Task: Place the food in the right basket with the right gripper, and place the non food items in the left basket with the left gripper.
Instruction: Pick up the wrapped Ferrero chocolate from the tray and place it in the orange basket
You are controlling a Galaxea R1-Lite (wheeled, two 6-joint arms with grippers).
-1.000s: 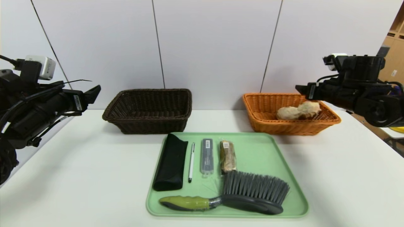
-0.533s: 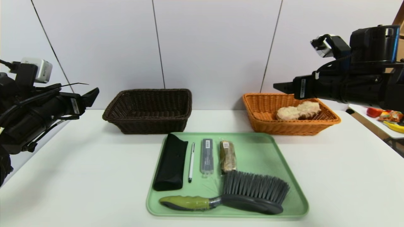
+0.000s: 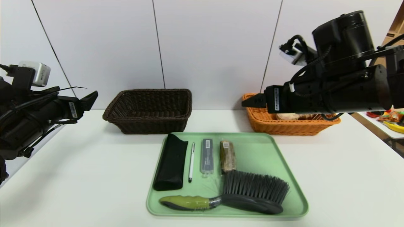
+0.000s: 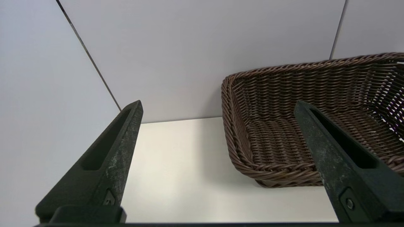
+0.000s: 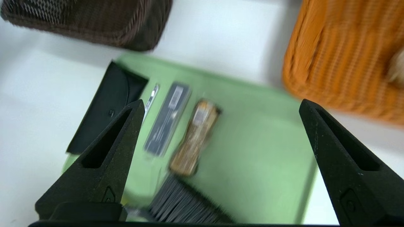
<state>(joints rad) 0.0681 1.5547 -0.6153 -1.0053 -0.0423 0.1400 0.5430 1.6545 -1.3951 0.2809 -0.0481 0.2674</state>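
A green tray (image 3: 268,157) holds a black case (image 3: 170,162), a white pen (image 3: 191,161), a grey box (image 3: 207,156), a wrapped brown food bar (image 3: 227,156) and a grey brush (image 3: 246,192) with a green handle. My right gripper (image 3: 252,102) is open and empty, high over the left end of the orange basket (image 3: 284,126). The right wrist view looks down on the food bar (image 5: 194,137) and tray (image 5: 258,151). A bread piece (image 3: 285,116) lies in the orange basket, mostly hidden. My left gripper (image 3: 90,96) is open and empty, left of the brown basket (image 3: 148,110).
The white table (image 3: 79,176) carries both baskets at the back and the tray in front. A grey panel wall stands behind. A side table with colourful items (image 3: 389,121) is at the far right.
My right arm has swung up and leftward from above the orange basket, its tip now past the basket's left end and covering the bread. The left arm has barely moved.
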